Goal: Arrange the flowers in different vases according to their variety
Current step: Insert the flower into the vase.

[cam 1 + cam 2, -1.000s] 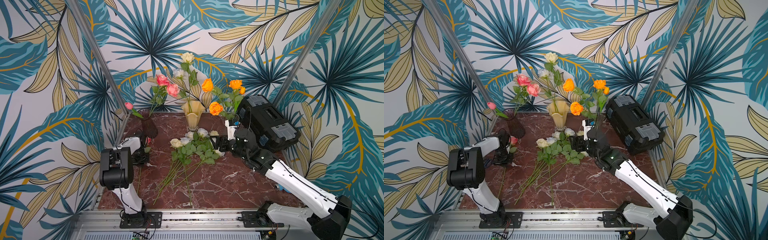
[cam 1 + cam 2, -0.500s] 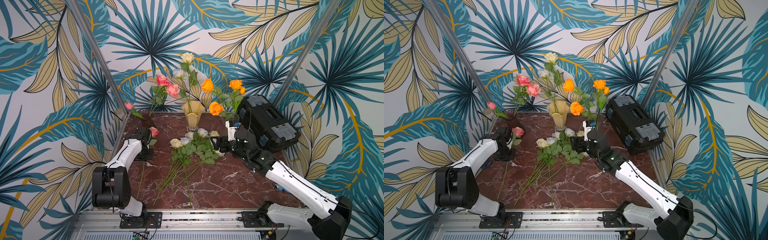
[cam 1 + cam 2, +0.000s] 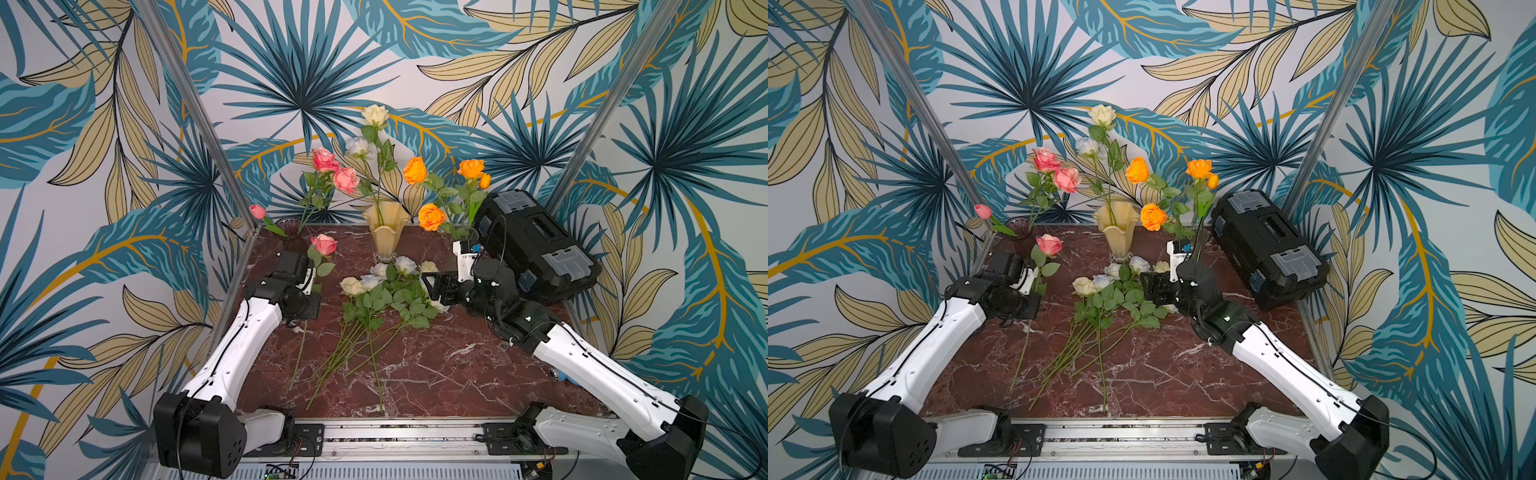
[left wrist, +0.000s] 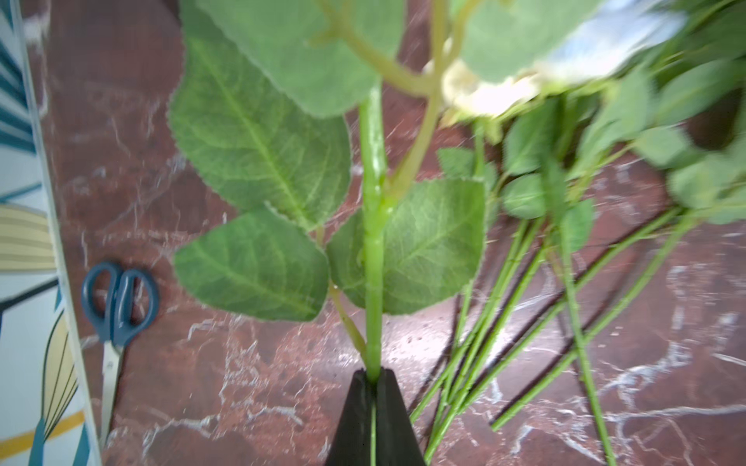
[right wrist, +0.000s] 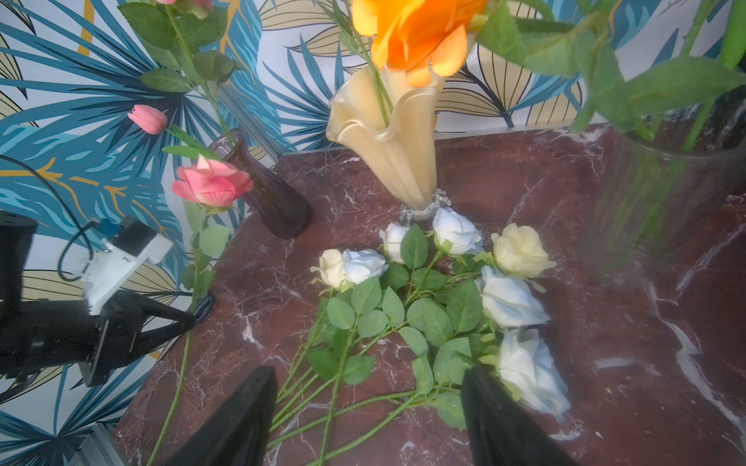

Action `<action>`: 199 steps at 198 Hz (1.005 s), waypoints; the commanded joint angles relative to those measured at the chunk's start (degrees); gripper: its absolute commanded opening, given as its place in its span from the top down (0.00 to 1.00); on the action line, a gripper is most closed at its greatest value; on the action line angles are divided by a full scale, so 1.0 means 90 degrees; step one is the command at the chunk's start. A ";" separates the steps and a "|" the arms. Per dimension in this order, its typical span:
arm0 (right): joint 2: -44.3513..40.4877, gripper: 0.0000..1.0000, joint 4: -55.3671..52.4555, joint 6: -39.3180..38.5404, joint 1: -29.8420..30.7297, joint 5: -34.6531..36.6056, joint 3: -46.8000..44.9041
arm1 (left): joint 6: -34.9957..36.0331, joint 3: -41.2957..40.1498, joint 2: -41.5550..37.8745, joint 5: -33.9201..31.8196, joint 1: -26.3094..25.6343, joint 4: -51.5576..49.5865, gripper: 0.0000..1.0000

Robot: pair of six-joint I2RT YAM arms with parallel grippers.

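My left gripper is shut on the green stem of a pink rose, held nearly level in front of the dark purple vase. That vase holds pink roses and a pink tulip. The cream ruffled vase holds white roses. Orange roses stand in the clear glass vase. Several white and pale-blue roses lie on the marble top. My right gripper hangs open well above the table, holding nothing.
A black toolbox lies tilted at the back right, close behind my right arm. Blue-handled scissors lie by the left edge of the table. Metal frame posts stand at both back corners.
My left arm has stretched out and lifted the pink rose up and to the right, away from the left edge. The right arm has not moved.
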 commanded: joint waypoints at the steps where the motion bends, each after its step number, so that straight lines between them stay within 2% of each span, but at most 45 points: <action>1: -0.0061 0.23 0.0058 0.0014 -0.0023 0.0046 0.0021 | 0.0209 0.0531 -0.0453 0.0352 -0.0110 0.0674 1.00; 28: -0.0068 0.23 -0.0007 -0.0026 -0.0023 0.0024 0.0090 | 0.0439 0.0741 -0.0888 0.0341 -0.0126 0.1200 1.00; 60: -0.0080 0.23 -0.0055 -0.0046 -0.0023 0.0046 0.0142 | 0.0657 0.0946 -0.1177 -0.0122 -0.0119 0.2187 1.00; 94: -0.0054 0.23 -0.0075 -0.0065 -0.0018 -0.0002 0.0214 | 0.1025 0.1519 -0.0868 -0.0589 -0.0067 0.3133 1.00; 114: -0.0064 0.23 -0.0122 -0.0066 -0.0020 0.0007 0.0286 | 0.1211 0.1934 -0.0557 -0.0621 0.0124 0.3666 1.00; 158: -0.0188 0.23 -0.0313 -0.0050 -0.0018 0.0037 0.0369 | 0.1217 0.2833 0.0189 -0.0329 0.0715 0.4381 1.00; 199: -0.0349 0.23 -0.0493 -0.0047 -0.0016 0.0199 0.0381 | 0.1183 0.3117 0.0787 -0.0022 0.1090 0.5360 1.00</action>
